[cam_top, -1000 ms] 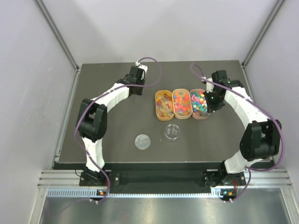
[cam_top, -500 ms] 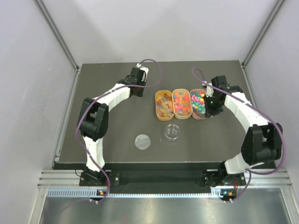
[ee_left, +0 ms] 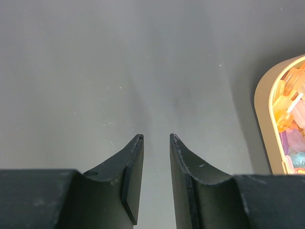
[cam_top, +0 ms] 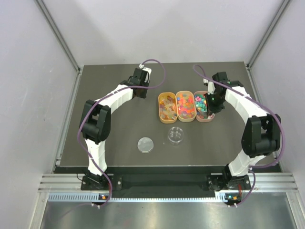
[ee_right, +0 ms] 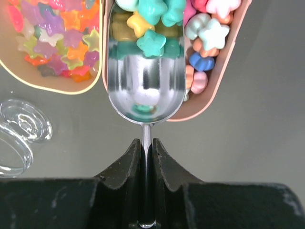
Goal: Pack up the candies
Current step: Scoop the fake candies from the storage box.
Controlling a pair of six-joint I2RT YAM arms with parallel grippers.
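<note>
Idling left tool [ee_left: 156, 138]: jaws slightly apart, holding nothing, over bare surface [ee_left: 95, 71] left of trays [cam_top: 159, 107].
Candies [ee_right: 209, 33]: heaped in rightmost tray [ee_right: 205, 107], straight ahead of scoop [ee_right: 145, 90].
Right tool [ee_right: 147, 143]: clamped on scoop handle, def the nearer arm.

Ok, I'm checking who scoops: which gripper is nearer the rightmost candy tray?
Right. The right gripper is over that tray, its scoop among the candies; the left gripper sits far off to its left.
</note>
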